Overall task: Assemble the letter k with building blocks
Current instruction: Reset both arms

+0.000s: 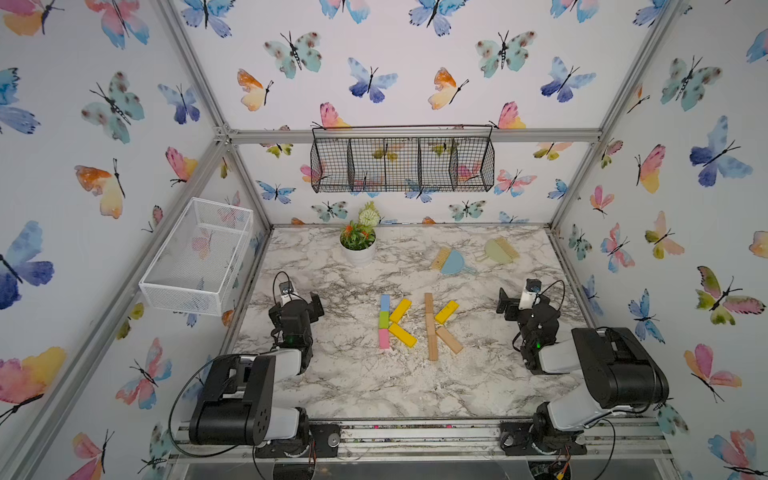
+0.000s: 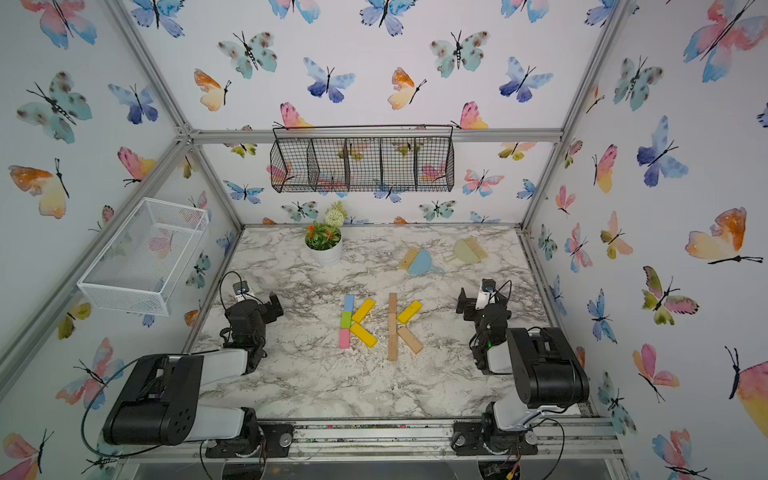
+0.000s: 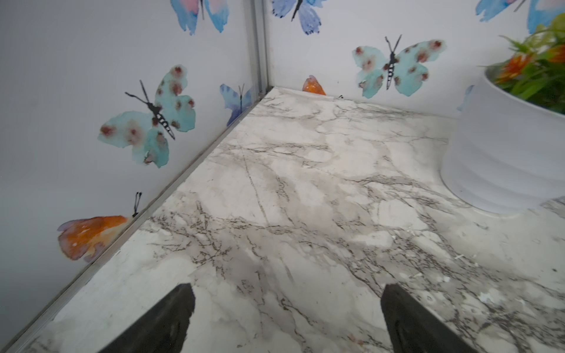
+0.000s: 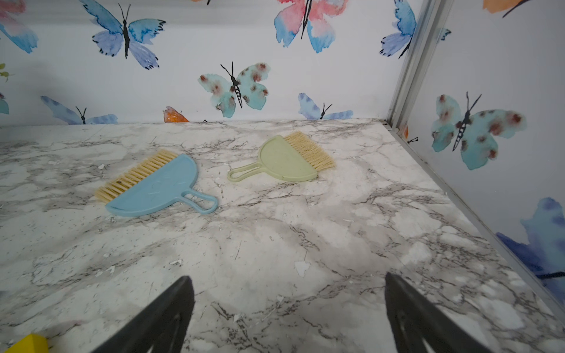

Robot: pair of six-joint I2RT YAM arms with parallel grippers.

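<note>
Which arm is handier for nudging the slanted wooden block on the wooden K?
Probably the right: the right gripper, open, is nearer the tan block; the left gripper lies beyond the coloured K.

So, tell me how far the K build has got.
Done, it seems: two Ks lie flat on the table. One has a blue block, green block and pink block as stem, with two yellow bars as arms; the other has a tan stem, a yellow arm and a tan arm. In hand: nothing; left gripper and right gripper stand open, empty, at the sides. Left: no loose block in view.
</note>
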